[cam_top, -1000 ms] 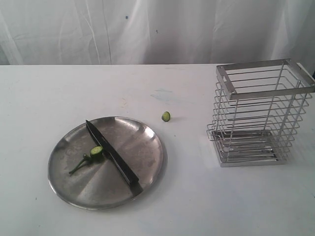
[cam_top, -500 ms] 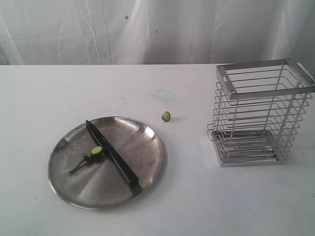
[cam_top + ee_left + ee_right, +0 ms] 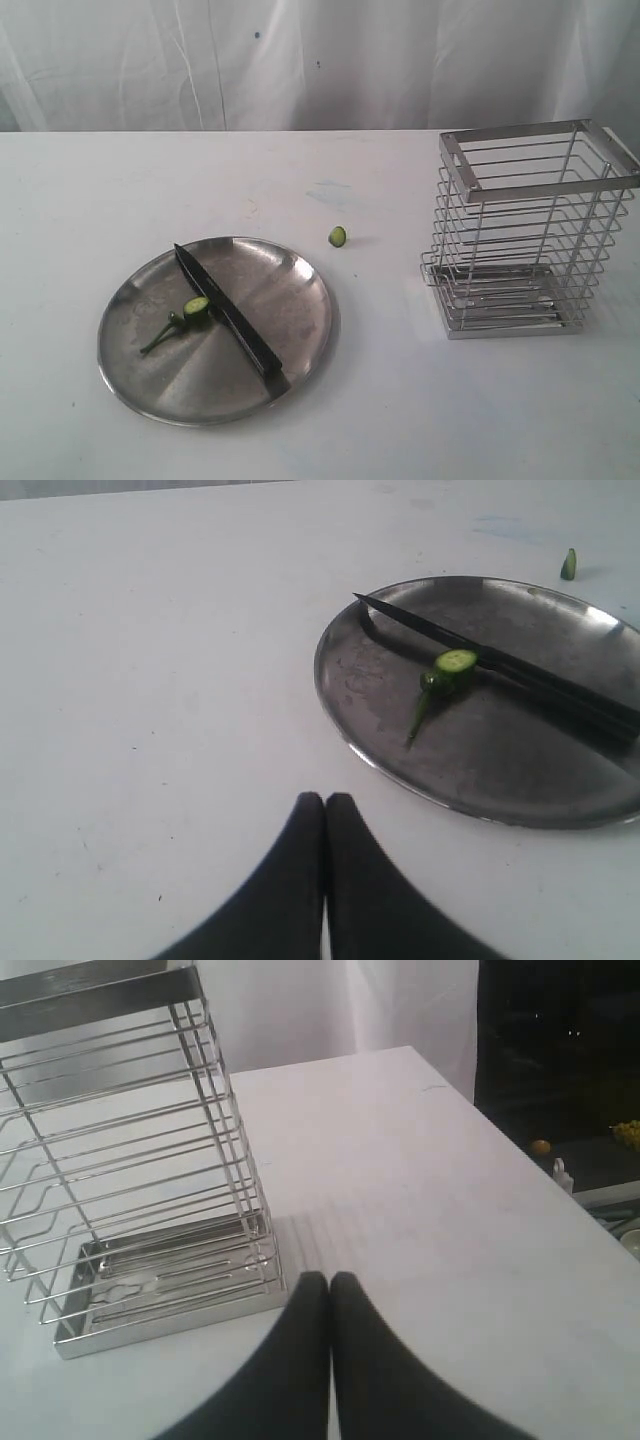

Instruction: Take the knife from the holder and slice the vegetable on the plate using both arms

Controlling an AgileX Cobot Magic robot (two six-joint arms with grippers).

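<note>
We see the knife (image 3: pixel 228 325) lying flat across the plate (image 3: pixel 300 300), set on a slant, with its pointed tip toward the far left rim and its handle reaching the near right rim. The stem half of the chili (image 3: pixel 190 310) rests on the plate against the left side of the blade, its pale cut face turned up and its thin stem trailing away from the knife. A second small chili piece (image 3: pixel 338 237) sits on the bare table (image 3: pixel 120 190) just beyond the plate's far right edge. The wire rack (image 3: pixel 530 240) stands upright well apart on the right side of the table. Our left gripper (image 3: pixel 325 810) hangs over the table near the plate's rim, fingers pressed together and holding nothing. Our right gripper (image 3: pixel 330 1288) hovers just beside the base of the rack, fingers likewise pressed together with nothing between them. A white curtain (image 3: pixel 300 60) hangs behind the table.
</note>
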